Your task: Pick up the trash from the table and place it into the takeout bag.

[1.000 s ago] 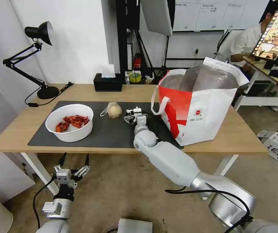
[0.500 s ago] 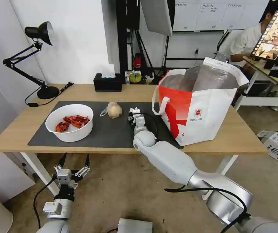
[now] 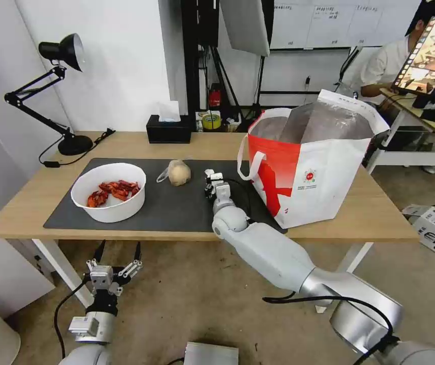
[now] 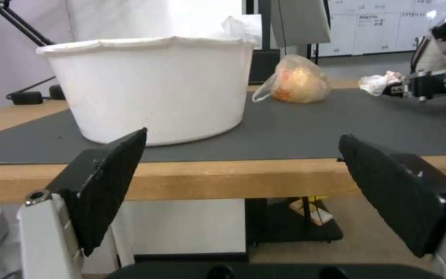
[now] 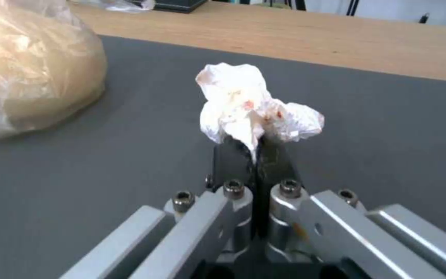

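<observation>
Right gripper point(image 5: 254, 151) pinches the crumpled tissue point(image 5: 254, 106) at the worktop mat point(image 3: 176, 205); lift high to clear the takeout bag point(image 3: 308, 167) rim at three o'clock. Left gripper point(image 3: 116, 252) hangs wide open.

Black desk lamp point(image 3: 60, 56), black tissue box point(image 3: 168, 130), tape roll point(image 3: 210, 121).

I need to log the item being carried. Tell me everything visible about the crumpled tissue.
The crumpled tissue is a small wad of thin white paper, creased all over, with a few faint reddish-orange stains. The right gripper has its dark jaws pinched shut on the wad's lower edge, so most of it sticks out past the tips. It is seen against the dark grey mat, beside the knotted clear bag and apart from it. Whether it clears the mat cannot be told.
</observation>
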